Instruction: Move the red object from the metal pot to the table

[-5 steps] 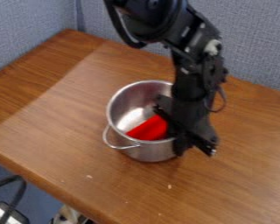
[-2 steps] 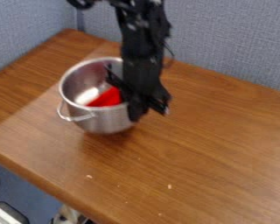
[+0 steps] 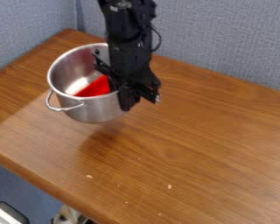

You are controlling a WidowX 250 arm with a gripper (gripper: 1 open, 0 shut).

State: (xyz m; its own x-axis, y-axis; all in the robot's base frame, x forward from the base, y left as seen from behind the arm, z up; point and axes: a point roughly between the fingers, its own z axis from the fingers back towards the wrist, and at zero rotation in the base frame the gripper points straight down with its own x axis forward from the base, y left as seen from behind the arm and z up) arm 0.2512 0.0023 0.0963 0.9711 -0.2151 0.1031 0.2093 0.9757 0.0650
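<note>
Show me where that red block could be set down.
The table is bare in front and right of the metal pot, out to its edges. Crowded only back left: the gripper holds the pot, the red object inside.

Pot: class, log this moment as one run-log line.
gripper: shut on pot rim | block: inside pot | table: block not yet placed

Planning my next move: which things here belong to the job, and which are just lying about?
Job: bright red rectangular block; shiny round steel pot; brown wooden table; black gripper, jaws shut on the pot's rim.
Just there: grey-blue fabric wall behind the table.
</note>
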